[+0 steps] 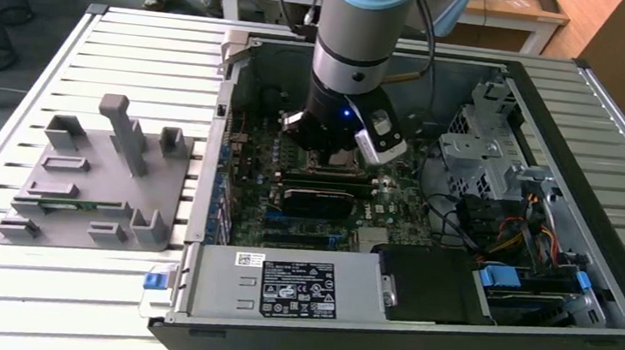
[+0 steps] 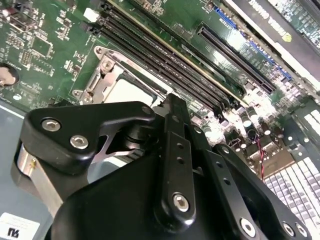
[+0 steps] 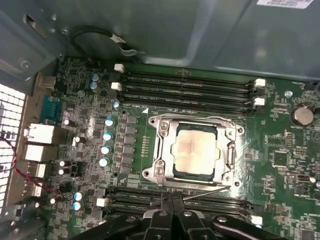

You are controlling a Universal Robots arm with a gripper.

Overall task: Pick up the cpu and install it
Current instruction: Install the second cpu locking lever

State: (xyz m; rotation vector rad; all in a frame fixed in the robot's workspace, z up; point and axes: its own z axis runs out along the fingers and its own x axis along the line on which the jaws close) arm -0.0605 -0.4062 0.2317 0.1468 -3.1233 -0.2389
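Hovering inside the open computer case [image 1: 612, 281], I hold my gripper [image 3: 171, 210] just above the motherboard [image 3: 125, 165], its fingers pressed together on nothing. Beyond the fingertips, the cpu [image 3: 194, 151] lies flat in its socket [image 3: 161, 150].

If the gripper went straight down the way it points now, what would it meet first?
Probably the cpu, lying inside the socket frame on the motherboard. The gripper hangs just beside it over the memory slots, so depth and offset leave those slots possible instead.
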